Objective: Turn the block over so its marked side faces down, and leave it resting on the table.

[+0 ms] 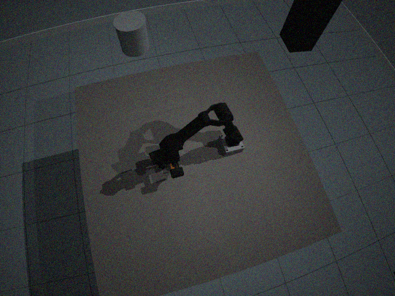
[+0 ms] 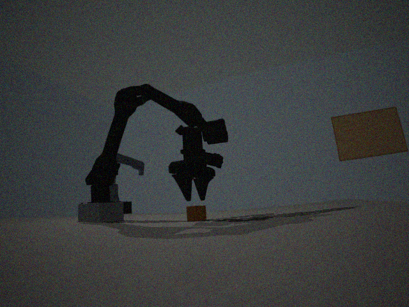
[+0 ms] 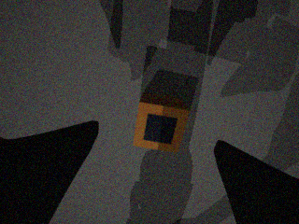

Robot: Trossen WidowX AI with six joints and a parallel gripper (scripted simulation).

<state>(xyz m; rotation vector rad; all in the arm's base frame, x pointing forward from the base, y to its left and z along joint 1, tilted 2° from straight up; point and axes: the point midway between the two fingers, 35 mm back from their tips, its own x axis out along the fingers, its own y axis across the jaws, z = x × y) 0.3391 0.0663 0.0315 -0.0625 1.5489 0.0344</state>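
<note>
The block (image 1: 172,166) (image 2: 196,213) (image 3: 162,108) is a small orange cube resting on the table (image 1: 223,206) (image 2: 198,264). Its marked side, with a dark square (image 3: 160,129), faces up in the wrist view. In the top view the arm hides most of the block. My gripper (image 2: 195,199) points straight down with its fingertips a little above the block. It is open and empty. In the wrist view the block lies between the two fingertips, with a gap on either side. The fingertips are hidden in the top view.
The arm's grey base (image 1: 234,148) (image 2: 100,212) stands on the table. A pale cylinder (image 1: 131,33) and a dark column (image 1: 306,28) stand beyond the table in the top view. An orange-brown panel (image 2: 369,133) shows at the right in the exterior view. The arm's shadows fall around the block.
</note>
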